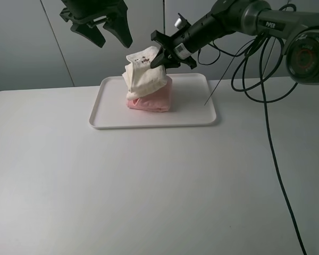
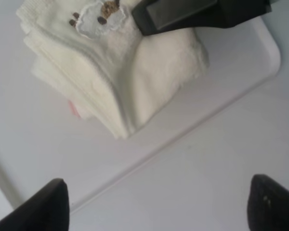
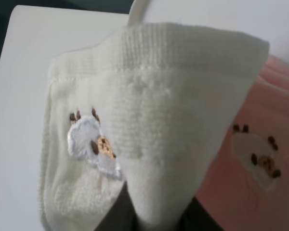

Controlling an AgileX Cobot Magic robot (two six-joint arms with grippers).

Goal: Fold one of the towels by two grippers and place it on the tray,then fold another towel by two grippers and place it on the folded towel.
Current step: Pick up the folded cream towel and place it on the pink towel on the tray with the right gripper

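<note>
On the white tray (image 1: 196,114) at the back of the table lies the folded pink towel (image 1: 154,101). The folded cream-white towel (image 1: 143,77) rests on it, its upper corner lifted. My right gripper (image 1: 159,57) is shut on that corner. My left gripper (image 1: 103,29) hangs open above and to the left, touching nothing. The left wrist view shows the cream-white towel (image 2: 115,72), a sliver of pink towel (image 2: 73,108), the tray (image 2: 231,86) and my open left gripper (image 2: 161,207). In the right wrist view the cream-white towel (image 3: 159,96) hangs from my right gripper (image 3: 154,219) beside the pink towel (image 3: 260,144).
The white table (image 1: 149,191) stretches in front of the tray. Black cables (image 1: 268,127) hang from the right arm down across the table's right side. A grey wall stands behind the tray.
</note>
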